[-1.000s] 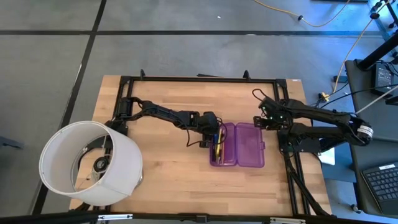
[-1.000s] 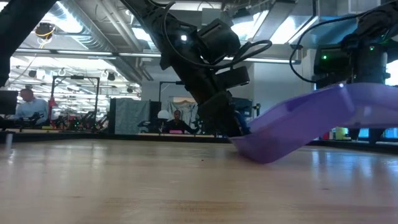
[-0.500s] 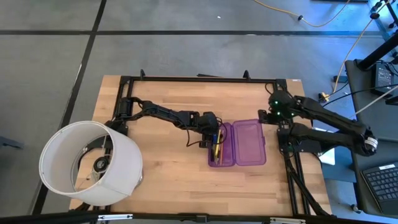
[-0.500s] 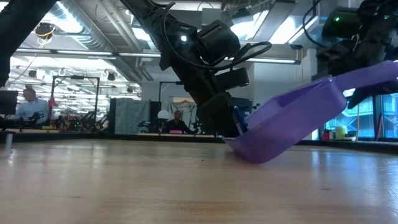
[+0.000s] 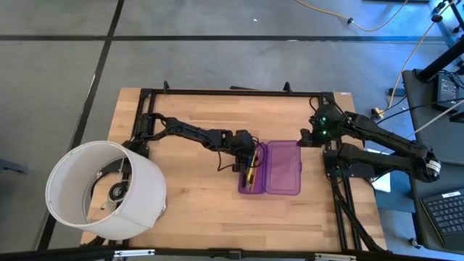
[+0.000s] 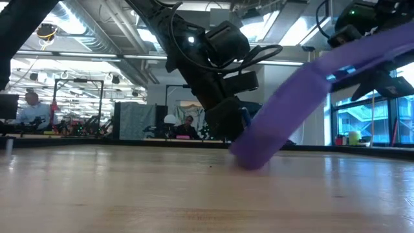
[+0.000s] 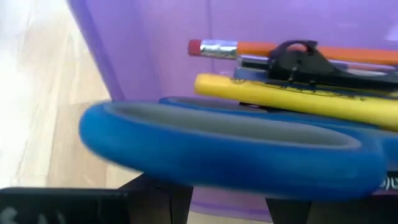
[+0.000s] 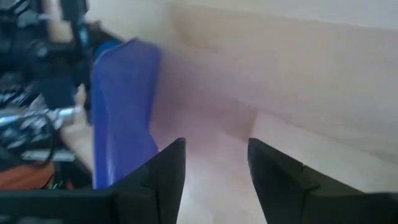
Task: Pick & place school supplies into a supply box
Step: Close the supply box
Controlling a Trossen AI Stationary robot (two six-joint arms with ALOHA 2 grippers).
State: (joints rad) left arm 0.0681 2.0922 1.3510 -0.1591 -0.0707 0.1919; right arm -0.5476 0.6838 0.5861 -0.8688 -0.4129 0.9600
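Observation:
The translucent purple supply box [image 5: 243,190] lies at the table's middle. Its tray holds yellow [image 7: 292,99] and orange [image 7: 348,53] pencils and a black pen [image 7: 311,62]. Its lid [image 5: 284,168] lies wide open, and the whole box is tilted up steeply [image 6: 304,84]. My left gripper [image 5: 246,148] sits at the tray's far left end, with the blue-handled scissors [image 7: 230,143] right in front of it. My right gripper [image 5: 306,138] is at the lid's raised far right edge. My left gripper is part open at the scissors. The blue handle [image 7: 186,134] lies across the fingers and hides their tips, so the exact spot does not show. The handle stands just above the tray's end [image 6: 244,116]. My right gripper is part open and empty at the lid's free long edge [image 6: 362,55], with dark gripper parts above and below that edge. It comes from the table's right. The lid [image 8: 205,124] is raised and tilted, its hinge side down at the tray.
A large white cylindrical shade [image 5: 105,190] lies at the table's near left corner. A black frame rail [image 5: 232,92] runs along the far edge. Bare wood [image 5: 210,210] lies near the box. People [image 6: 29,107] sit in the room far behind.
My right gripper has risen with the lid's free edge and come back toward the box. The whole open box has tipped from a shallow slant to a steep one, tray and lid together, and looks about as wide from above as before. The tray's low end has stayed on the table.

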